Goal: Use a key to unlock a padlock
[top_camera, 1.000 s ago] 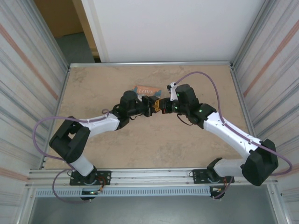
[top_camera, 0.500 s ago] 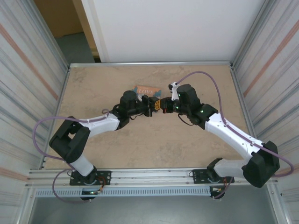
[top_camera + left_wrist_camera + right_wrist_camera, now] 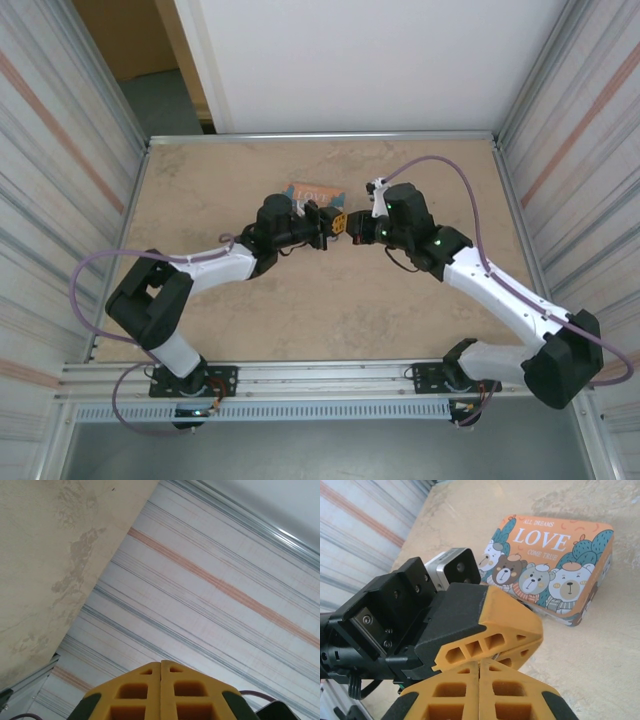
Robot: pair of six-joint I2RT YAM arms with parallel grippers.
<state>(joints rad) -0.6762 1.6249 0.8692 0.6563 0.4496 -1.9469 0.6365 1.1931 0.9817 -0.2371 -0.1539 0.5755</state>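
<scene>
Shifting a little to its own side, the right arm has drawn its wrist away from the middle, and its elbow and shoulder links have sunk toward the near right corner. The left arm has barely stirred. The right hand [image 3: 353, 229] now sits just off the tip of the left hand [image 3: 334, 222] above the middle of the tabletop [image 3: 330, 310], where a second ago the two looked jammed tip to tip. In the left wrist view, the left hand's yellow fingers are pressed flat together along one seam. In the right wrist view, the right hand's fingers are likewise pressed together, and the left hand's fingers lie just beyond them, also closed. The "LOVE" cartoon box [image 3: 555, 575] lies flat on the tabletop just behind both hands, unmoved. Where the padlock sits cannot be told.
</scene>
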